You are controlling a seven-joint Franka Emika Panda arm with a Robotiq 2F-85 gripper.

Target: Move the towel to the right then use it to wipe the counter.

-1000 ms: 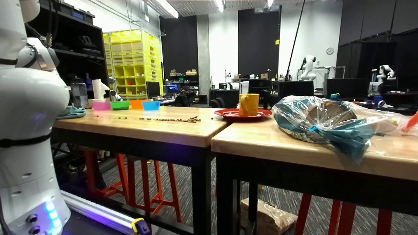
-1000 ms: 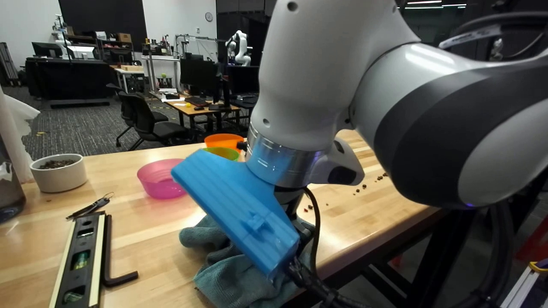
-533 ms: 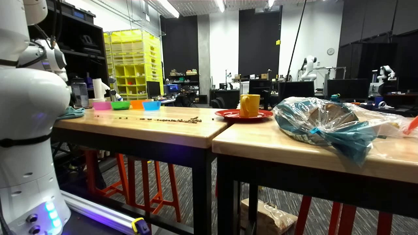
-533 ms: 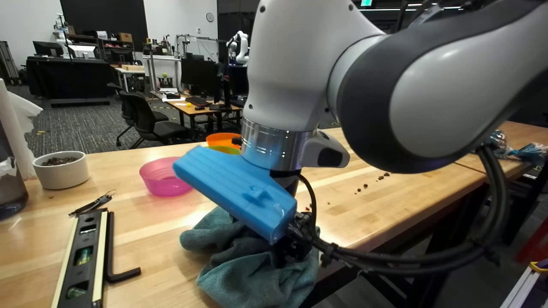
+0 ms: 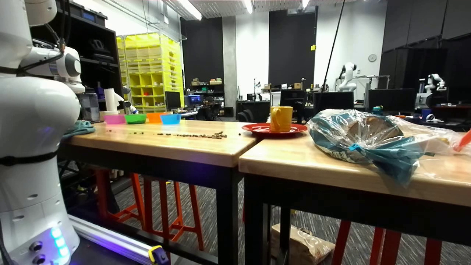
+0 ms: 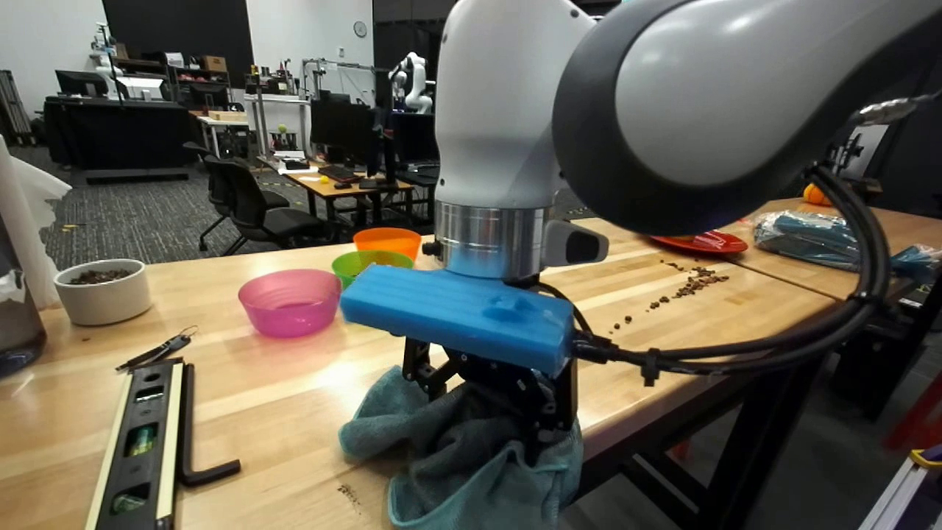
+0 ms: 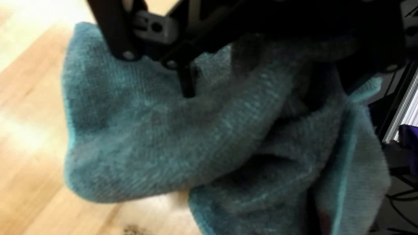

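teal towel (image 7: 153, 147), bunched right under the gripper (image 6: 491, 416) | and its two fingers (image 7: 186, 84), down among the folds, stand wide apart, towel filling the gap | wooden counter (image 7: 29, 195) below, pink bowl (image 6: 283, 316) near but apart

I have the gripper (image 7: 269, 83) at the far side of the wrist view, its fingers (image 7: 187, 84) set apart, with the teal towel (image 7: 153, 140) bunched between and below them. The left fingertip overlaps the cloth; I cannot verify contact. Deep folds run through the towel's right half. To the left lies the wooden counter (image 7: 29, 182), with dark specks (image 7: 133, 230) near. Along the right edge: a pale ribbed rail (image 7: 404, 109), then, nearer, a blurred purple object (image 7: 409, 140).
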